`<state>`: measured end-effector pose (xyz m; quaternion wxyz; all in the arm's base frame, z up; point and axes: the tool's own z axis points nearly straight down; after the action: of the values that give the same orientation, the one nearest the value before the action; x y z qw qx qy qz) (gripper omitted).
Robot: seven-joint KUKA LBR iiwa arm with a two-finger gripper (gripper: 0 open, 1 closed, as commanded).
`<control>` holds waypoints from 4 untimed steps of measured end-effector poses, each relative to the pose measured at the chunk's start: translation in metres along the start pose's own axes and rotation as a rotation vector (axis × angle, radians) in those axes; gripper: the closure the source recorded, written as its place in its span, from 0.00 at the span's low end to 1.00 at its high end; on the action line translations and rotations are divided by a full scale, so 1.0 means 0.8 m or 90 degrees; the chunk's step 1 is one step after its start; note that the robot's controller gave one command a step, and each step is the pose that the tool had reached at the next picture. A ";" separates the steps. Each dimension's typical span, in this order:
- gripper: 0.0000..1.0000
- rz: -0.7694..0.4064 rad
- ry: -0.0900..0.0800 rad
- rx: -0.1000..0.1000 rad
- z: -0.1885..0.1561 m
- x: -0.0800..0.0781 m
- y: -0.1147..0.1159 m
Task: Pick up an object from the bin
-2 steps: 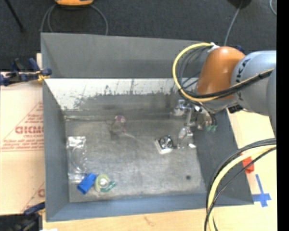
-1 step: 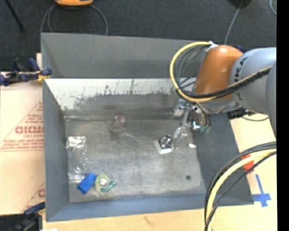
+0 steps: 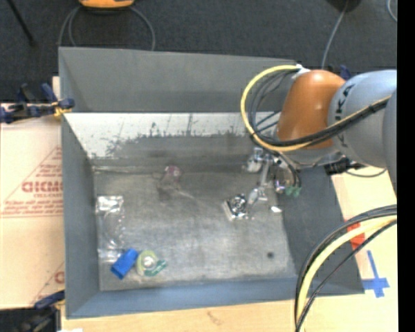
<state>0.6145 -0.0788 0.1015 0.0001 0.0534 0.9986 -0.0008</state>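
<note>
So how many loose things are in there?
4: a blue block and a pale green round thing in the view's lower-left corner, crumpled clear plastic above them, a pinkish clear piece near the back. The arm may hide more.

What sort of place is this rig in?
Probably a robotics lab bin-picking cell: grey metal bin, the arm's gripper inside it, and a few loose small things, such as a blue rectangular block.

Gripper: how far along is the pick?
Done: nothing visibly; the blue block, round pale piece and clear plastic lie at the bin's left. In hand: the gripper is low, right of centre, apart from them. Left: grasping and lifting one thing.
</note>
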 end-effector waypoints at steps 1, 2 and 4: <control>0.00 0.038 -0.006 -0.002 0.034 0.011 0.001; 0.00 0.036 -0.006 0.000 0.031 0.008 -0.001; 1.00 0.034 -0.005 0.001 0.005 0.003 -0.004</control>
<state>0.6118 -0.0817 0.0978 0.0039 0.0803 0.9968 -0.0016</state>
